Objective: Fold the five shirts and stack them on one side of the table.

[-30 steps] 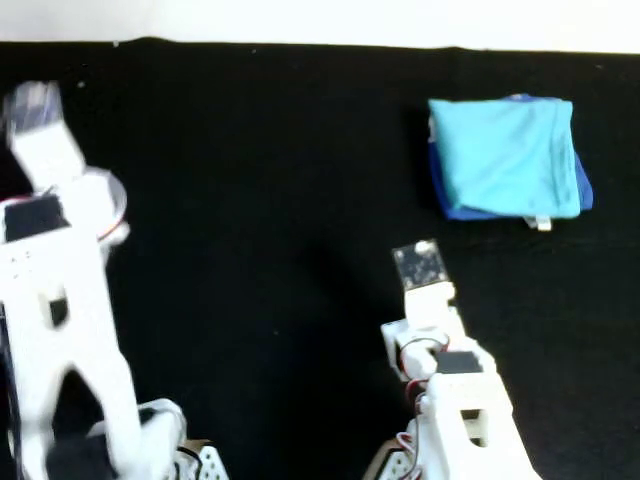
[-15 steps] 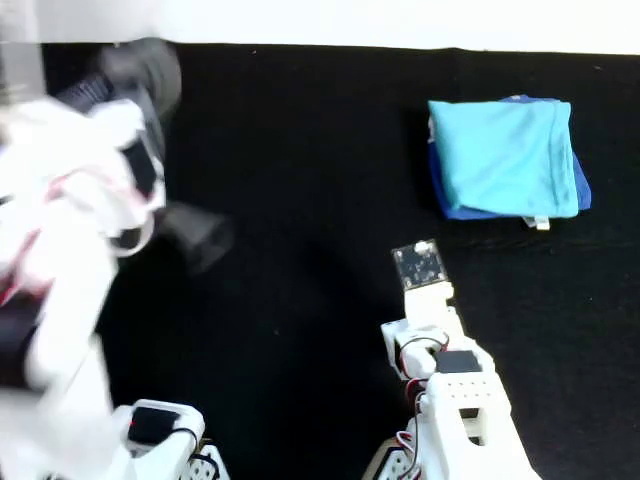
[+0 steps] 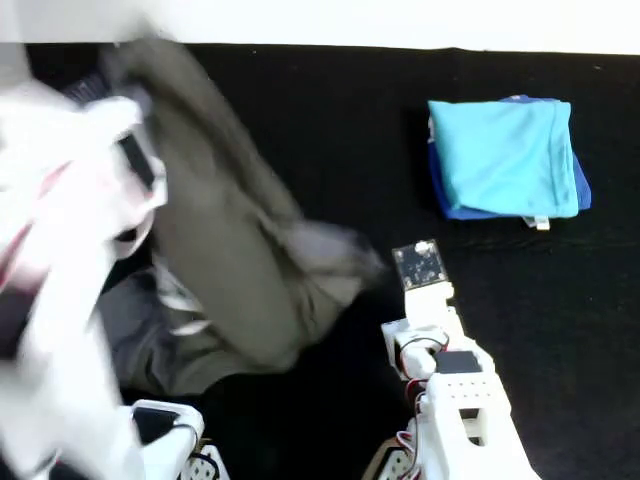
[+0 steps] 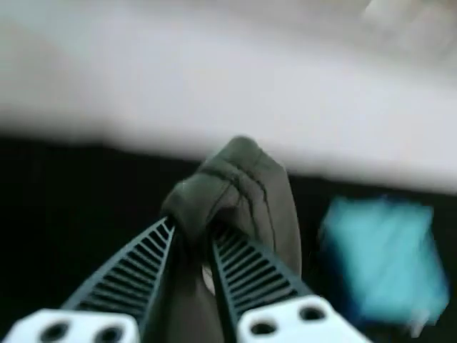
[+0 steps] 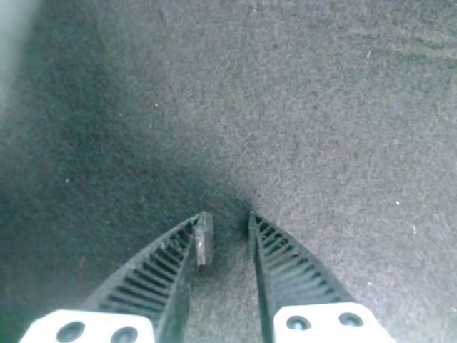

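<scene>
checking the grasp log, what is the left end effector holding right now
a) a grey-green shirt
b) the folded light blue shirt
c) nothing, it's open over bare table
a: in the left wrist view the left end effector is pinched shut on a bunch of the grey-green shirt, which trails down across the table in the high view, while the folded light blue shirt lies apart from it.

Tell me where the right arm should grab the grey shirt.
Probably the loose edge of the grey shirt nearest the right gripper, approached low from the side of the folded stack. That end trails onto the table, while the left gripper holds the far end bunched.
</scene>
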Robot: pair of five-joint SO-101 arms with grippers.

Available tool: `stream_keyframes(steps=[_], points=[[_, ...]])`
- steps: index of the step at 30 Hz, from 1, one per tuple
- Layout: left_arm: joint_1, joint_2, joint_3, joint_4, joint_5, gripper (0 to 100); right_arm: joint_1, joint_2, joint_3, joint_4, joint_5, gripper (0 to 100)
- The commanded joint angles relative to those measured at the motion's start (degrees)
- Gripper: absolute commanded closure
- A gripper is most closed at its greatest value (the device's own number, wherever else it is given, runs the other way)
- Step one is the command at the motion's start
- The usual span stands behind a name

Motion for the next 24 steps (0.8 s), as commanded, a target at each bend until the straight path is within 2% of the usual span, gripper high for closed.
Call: stream_keyframes(steps=[1, 3, 6, 10, 14, 15, 19, 24], points=[[-6.99, 0.22, 18.59, 2.11, -0.09, 99, 0.84, -0.66, -0.48, 1.71, -0.62, 89.4], [-10.95, 0.22, 30.9, -0.18, -0.09, 99, 0.84, -0.75, -3.21, 6.55, -0.53, 89.4], [-16.22, -0.22, 47.34, -10.64, -1.49, 99, 0.66, -0.75, -10.59, 16.04, -0.35, 89.3], [-22.02, -0.22, 60.44, -22.15, -6.95, 99, -0.75, -0.22, -24.04, 26.24, -0.26, 86.5], [-26.15, -0.22, 65.98, -25.23, -8.62, 99, -6.37, -0.04, -33.89, 29.41, -0.53, 70.7], [-26.86, -0.22, 66.59, -25.23, -8.97, 99, -7.87, 0.22, -35.47, 29.41, -0.53, 69.4], [-27.56, 0.04, 67.82, -25.05, -8.88, 99, -11.12, 9.01, -43.03, 28.18, -0.79, 73.7], [-27.47, 0.13, 67.82, -25.05, -8.88, 99, -13.85, 28.18, -58.42, 29.14, -7.74, 74.4]])
